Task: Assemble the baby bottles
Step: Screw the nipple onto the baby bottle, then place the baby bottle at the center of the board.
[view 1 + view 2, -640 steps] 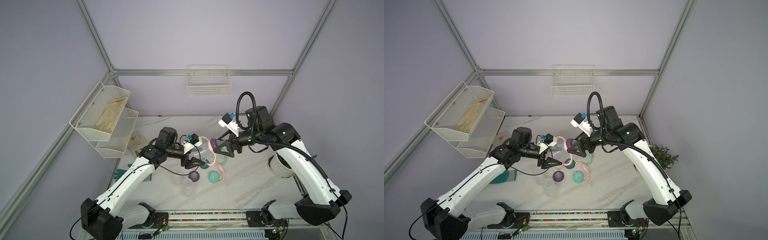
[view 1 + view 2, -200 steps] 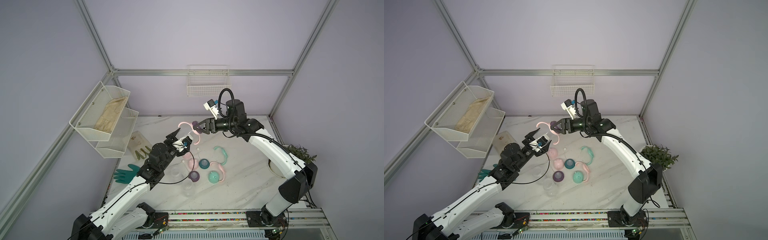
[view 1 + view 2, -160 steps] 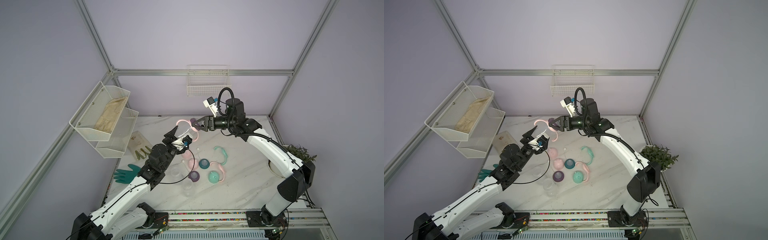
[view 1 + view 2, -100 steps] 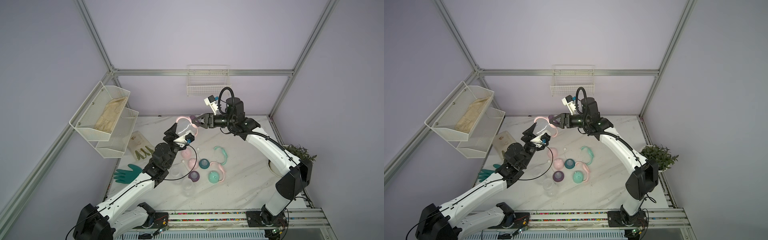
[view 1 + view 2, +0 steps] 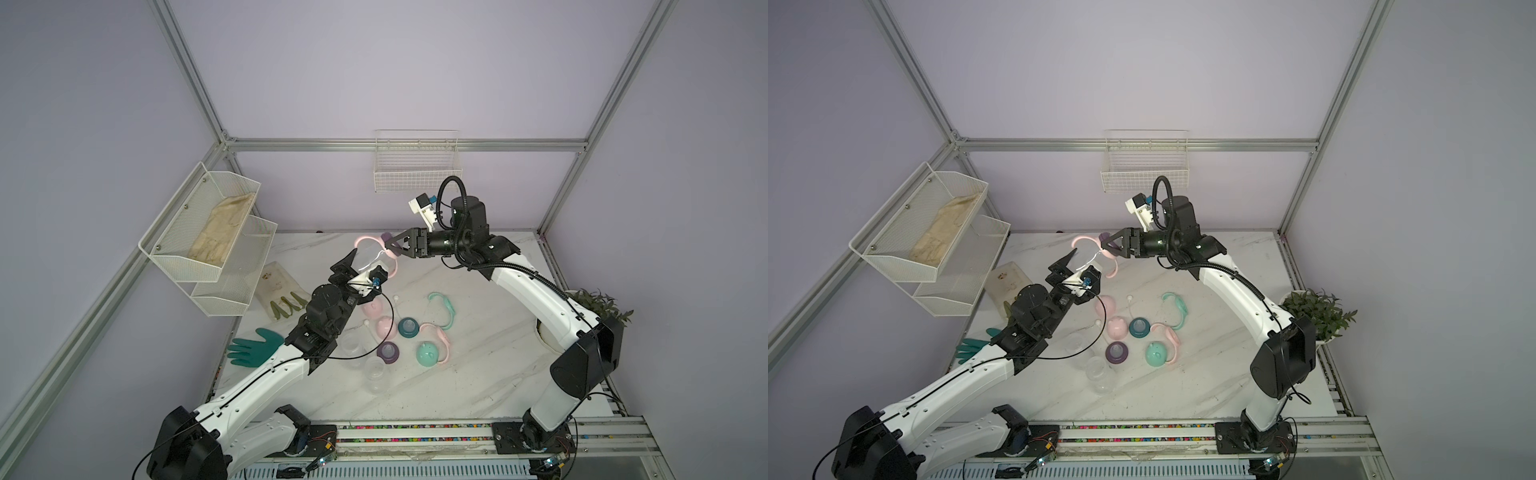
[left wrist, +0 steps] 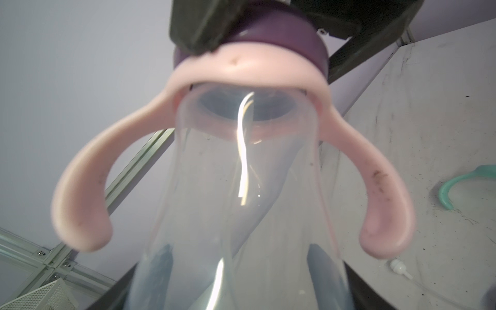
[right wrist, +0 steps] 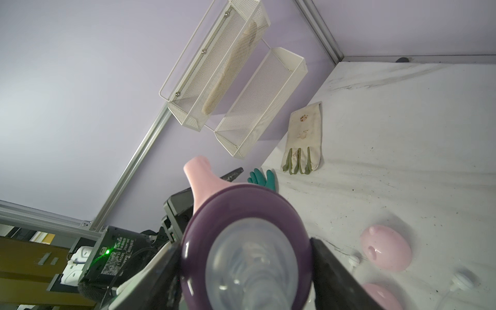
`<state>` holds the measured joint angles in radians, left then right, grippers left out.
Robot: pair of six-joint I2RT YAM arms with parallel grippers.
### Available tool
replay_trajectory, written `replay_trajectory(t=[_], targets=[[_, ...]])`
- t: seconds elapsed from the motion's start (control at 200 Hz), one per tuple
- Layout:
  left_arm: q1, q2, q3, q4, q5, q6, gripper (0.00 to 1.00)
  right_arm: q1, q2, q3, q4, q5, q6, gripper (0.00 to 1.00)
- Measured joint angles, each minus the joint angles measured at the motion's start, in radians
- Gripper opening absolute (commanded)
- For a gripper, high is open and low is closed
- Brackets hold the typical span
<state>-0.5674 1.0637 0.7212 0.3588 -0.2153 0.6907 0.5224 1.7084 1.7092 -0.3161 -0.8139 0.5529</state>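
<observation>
- A clear plastic baby bottle (image 5: 368, 255) hangs tilted in the air above the white marble table (image 5: 478, 374), neck toward the right arm.
- Along this bottle runs a thin white glint of light, which the left wrist view and both top views show.
- A pink two-handled ring (image 6: 249, 69) sits round the bottle's neck, just under a purple nipple collar (image 7: 241, 204).
- The right gripper (image 5: 390, 246) is clamped on the purple nipple collar, one finger on each side.
- The left gripper (image 5: 365, 262) flanks the bottle's base. Whether it presses or stands off, I cannot tell.
- Only the right wrist view shows the translucent nipple (image 7: 252, 263) within the collar.
- On the side wall, to the left arm's side of the held bottle, hangs a two-tier white mesh shelf (image 5: 183, 220). Its upper bin holds a folded beige cloth (image 5: 222, 232).
- On the back wall behind the bottle hangs a white wire basket (image 5: 415, 166), seen in both top views only.
- Below the bottle, toward the arms' bases, two loose clear bottles (image 5: 374, 372) stand near a mint dome cap (image 5: 428, 353), a pink dome cap (image 5: 384, 326) and a teal nipple collar (image 5: 408, 327).
- A teal rubber glove (image 5: 253, 347) lies further out, toward the shelf.
</observation>
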Motion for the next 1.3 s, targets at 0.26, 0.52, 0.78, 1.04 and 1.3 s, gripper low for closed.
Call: replay_trajectory(t=[0.26,0.52,0.78,1.04,1.3], targets=[[0.002,0.001,0.0,-0.047,0.072,-0.099,1.0,-0.037,0.0,0.005,-0.015,0.027,-0.029,0.0],[0.003,-0.07,0.002,-0.2,0.076,-0.23,1.0,-0.062,0.061,0.106,-0.14,0.359,-0.25,0.0],[0.004,-0.166,0.021,-0.375,0.023,-0.37,1.0,-0.063,0.246,0.071,-0.146,0.656,-0.445,0.0],[0.01,-0.164,0.109,-0.494,-0.025,-0.448,1.0,-0.063,0.352,0.012,-0.067,0.777,-0.522,0.0],[0.021,-0.152,0.111,-0.54,-0.027,-0.475,1.0,-0.061,0.403,0.073,-0.057,0.826,-0.569,0.05]])
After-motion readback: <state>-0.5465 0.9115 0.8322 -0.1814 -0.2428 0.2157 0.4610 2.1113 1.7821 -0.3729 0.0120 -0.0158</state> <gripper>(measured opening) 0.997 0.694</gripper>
